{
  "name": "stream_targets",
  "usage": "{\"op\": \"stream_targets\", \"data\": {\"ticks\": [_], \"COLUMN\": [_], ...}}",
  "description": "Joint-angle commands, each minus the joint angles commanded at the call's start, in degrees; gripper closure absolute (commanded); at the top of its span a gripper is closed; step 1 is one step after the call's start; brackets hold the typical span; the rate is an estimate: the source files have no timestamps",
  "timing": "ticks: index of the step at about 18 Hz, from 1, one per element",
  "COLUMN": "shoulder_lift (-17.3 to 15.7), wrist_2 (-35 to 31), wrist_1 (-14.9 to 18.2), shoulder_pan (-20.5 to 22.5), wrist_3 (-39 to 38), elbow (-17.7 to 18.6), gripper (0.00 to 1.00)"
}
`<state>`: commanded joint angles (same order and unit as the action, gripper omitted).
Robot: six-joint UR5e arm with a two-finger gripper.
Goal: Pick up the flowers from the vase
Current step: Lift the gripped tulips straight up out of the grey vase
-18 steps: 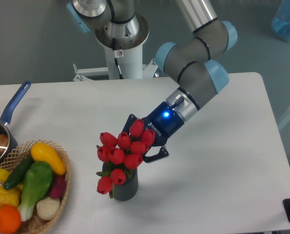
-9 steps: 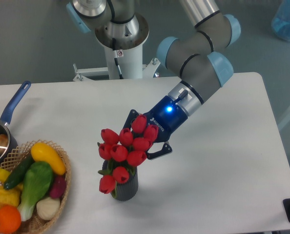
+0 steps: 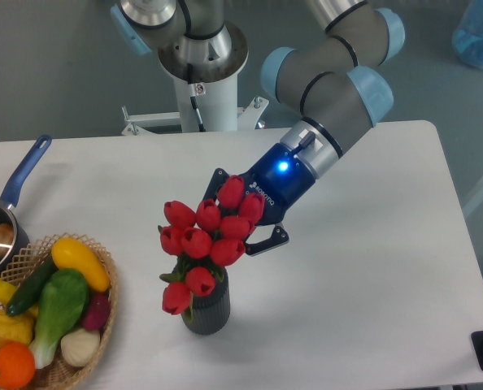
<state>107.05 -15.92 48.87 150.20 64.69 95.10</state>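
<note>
The flowers (image 3: 206,240), a bunch of red tulips with green stems, stand in the vase (image 3: 206,312), a small dark ribbed cylinder near the table's front middle. Their blooms rise well above the vase mouth, and one bloom droops over its left side. My gripper (image 3: 240,218) reaches in from the upper right, right behind the blooms. One dark finger (image 3: 218,182) shows at the upper left and the other at the lower right of the bunch. The fingertips are hidden by the blooms, and the gripper appears shut on the flowers.
A wicker basket (image 3: 105,318) of colourful vegetables sits at the front left. Behind it is a blue-handled saucepan (image 3: 24,171) at the left edge. The robot's base (image 3: 201,77) stands at the back of the white table (image 3: 372,276). A blue object (image 3: 477,32) lies beyond the far right corner.
The gripper and the flowers have risen together a little, so more stem shows above the vase mouth. The vase has stayed on the table.
</note>
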Motion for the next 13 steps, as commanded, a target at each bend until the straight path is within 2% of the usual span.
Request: {"op": "stream_targets", "data": {"ticks": [13], "shoulder_lift": [-3.08], "wrist_2": [1.68], "wrist_1": [0.09], "shoulder_pan": [0.35], "wrist_3": [-3.69], "elbow": [-1.49], "gripper": [0.58]}}
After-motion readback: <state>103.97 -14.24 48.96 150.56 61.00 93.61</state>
